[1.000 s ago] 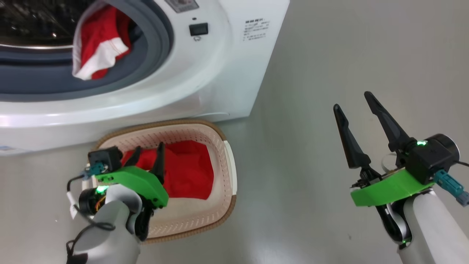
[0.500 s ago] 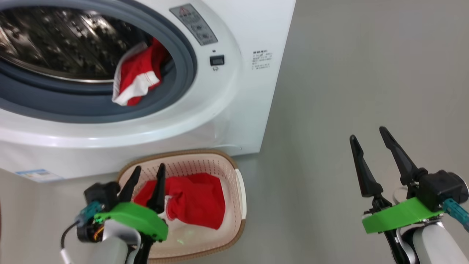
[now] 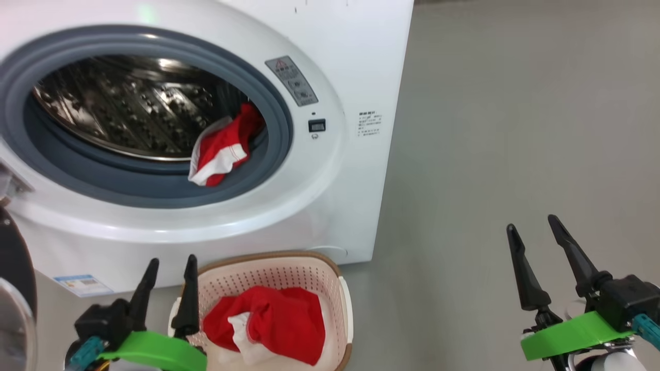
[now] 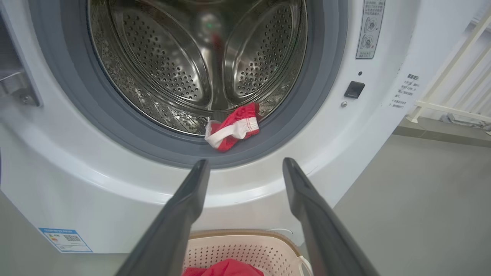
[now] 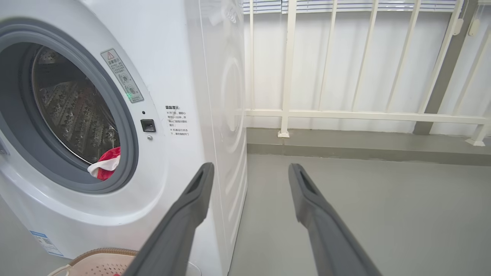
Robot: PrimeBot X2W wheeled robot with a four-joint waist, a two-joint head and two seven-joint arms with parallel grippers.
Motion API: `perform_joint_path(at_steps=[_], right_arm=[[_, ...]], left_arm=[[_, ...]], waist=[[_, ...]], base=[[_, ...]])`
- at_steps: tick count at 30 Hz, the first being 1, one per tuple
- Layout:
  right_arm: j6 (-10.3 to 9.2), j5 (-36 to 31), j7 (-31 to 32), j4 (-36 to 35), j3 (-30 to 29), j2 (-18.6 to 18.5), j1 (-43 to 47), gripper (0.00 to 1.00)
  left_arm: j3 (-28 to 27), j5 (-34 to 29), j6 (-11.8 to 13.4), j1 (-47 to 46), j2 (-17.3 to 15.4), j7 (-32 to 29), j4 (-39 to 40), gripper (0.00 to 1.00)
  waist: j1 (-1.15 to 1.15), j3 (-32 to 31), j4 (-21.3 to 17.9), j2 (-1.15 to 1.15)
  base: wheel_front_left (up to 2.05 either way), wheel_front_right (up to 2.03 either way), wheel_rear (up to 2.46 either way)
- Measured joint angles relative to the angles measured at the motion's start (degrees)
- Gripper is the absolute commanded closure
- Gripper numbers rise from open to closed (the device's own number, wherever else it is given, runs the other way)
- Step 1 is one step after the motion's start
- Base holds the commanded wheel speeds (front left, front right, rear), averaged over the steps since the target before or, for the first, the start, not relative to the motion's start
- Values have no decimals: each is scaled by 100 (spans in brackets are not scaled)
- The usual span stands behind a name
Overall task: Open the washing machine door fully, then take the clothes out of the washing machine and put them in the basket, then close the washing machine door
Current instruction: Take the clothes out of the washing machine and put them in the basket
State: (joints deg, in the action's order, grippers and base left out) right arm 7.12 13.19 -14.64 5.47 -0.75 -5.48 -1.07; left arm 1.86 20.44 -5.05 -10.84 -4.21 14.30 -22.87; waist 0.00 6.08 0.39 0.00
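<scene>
Long dark jaws, green wrist brackets (image 3: 572, 337)

I count one washing machine (image 3: 350, 206) ahead of my jaws, one basket (image 3: 289, 273) just beside my left gripper (image 3: 172, 260), and two red pieces: a drum garment (image 3: 219, 149) beyond my jaws, a basket garment (image 3: 281, 324) beside them.

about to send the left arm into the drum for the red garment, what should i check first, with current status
1. Washing machine door swung aside, opening unobstructed: ok.
2. Left end effector open and empty: ok.
3. Right end effector open, empty, off to the side: ok.
4. Red garment within reach, draped on the grey gasket at the opening's lower right: ok.
5. Basket on the floor below the opening, holding another garment, room left: ok.
6. More clothes hidden low in the drum: cannot tell.
</scene>
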Motion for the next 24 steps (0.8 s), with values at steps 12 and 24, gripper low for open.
perform_joint_path(at_steps=[12, 24], right_arm=[[0, -87, 0, -183, -205, 27, 344, 0], [0, -87, 0, -232, -223, 40, 506, 0]], left_arm=[[-372, -360, -13, 734, 16, 0, 815, 0], [-558, -537, -90, 983, 92, 0, 1013, 0]], waist=[[0, -471, -68, 0], [0, -549, -128, 0]], base=[[0, 0, 0], [0, 0, 0]])
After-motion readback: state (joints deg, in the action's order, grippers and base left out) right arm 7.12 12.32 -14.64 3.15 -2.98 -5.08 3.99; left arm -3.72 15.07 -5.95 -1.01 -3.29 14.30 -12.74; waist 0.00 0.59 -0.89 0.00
